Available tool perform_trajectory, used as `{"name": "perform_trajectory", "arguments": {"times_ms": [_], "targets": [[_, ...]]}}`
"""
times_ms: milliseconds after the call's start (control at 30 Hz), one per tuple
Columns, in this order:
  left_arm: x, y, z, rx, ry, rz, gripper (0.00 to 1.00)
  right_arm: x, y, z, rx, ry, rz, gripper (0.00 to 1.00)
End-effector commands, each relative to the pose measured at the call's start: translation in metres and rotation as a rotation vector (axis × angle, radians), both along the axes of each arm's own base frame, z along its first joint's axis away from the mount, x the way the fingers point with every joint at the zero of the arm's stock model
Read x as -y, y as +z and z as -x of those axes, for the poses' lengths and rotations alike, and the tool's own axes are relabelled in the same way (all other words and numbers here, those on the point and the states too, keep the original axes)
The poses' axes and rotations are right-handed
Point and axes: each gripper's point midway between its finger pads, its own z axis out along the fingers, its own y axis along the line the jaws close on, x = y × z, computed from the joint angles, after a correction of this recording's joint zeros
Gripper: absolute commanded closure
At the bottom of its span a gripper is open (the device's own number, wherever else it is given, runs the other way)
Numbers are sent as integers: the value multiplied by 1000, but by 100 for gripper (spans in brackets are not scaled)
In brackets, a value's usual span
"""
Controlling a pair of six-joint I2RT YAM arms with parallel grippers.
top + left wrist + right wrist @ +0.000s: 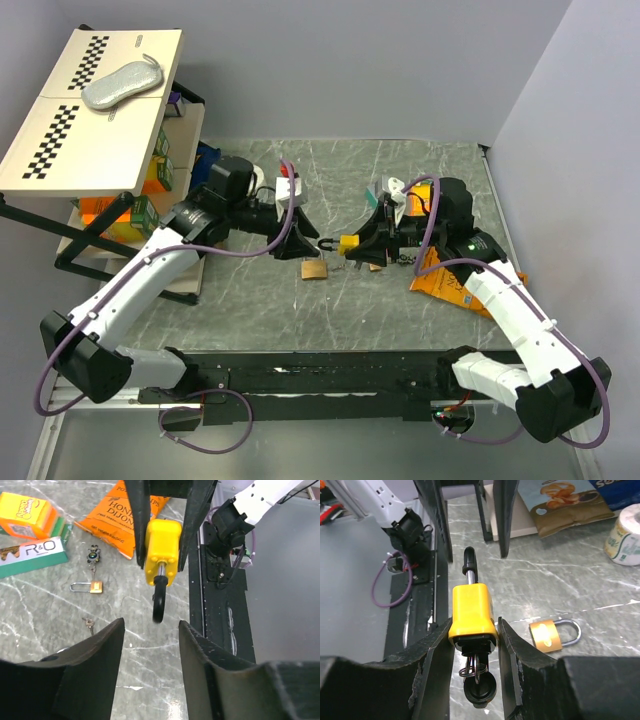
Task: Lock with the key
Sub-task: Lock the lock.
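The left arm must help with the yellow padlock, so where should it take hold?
Grip the black shackle, coming from its looped end: the right end effector already clamps the yellow padlock by its body, and the loop points toward the open left end effector.

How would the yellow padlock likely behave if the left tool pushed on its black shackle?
The yellow padlock, clamped on both sides by the right tool, would probably stay put, though its smooth body might slip. Its shackle looks rigid and should not bend. The key ring at its base would likely swing.
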Motion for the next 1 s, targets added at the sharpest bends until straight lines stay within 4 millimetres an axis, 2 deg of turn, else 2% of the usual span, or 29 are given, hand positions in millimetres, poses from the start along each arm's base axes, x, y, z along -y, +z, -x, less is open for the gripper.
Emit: {"name": "perform_trajectory", "arguments": {"times_ms": [0,133,300,400,500,533,567,833,967], "targets": [[7,14,-3,76,-13,42,52,-4,34,8,92,60,-53,100],[14,13,4,54,-46,43,63,-5,35,6,102,60,-53,100],[17,5,6,43,-53,36,69,-5,35,2,111,48,-52,100],[18,4,6,38,-55,44,76,-5,35,-1,115,37,-49,100],[21,9,10,32,-63,60,88,-6,36,-3,125,28,-48,100],[22,10,11,25,-67,62,97,-6,37,-4,129,31,-51,100],[23,10,12,20,-72,63,99,-7,36,-5,128,28,-51,100],[37,17,17,-55,-101,109,99,-20,36,-5,191,63,-47,100],[44,17,17,-57,-107,125,99,-31,39,0,151,115,-75,100]]}}
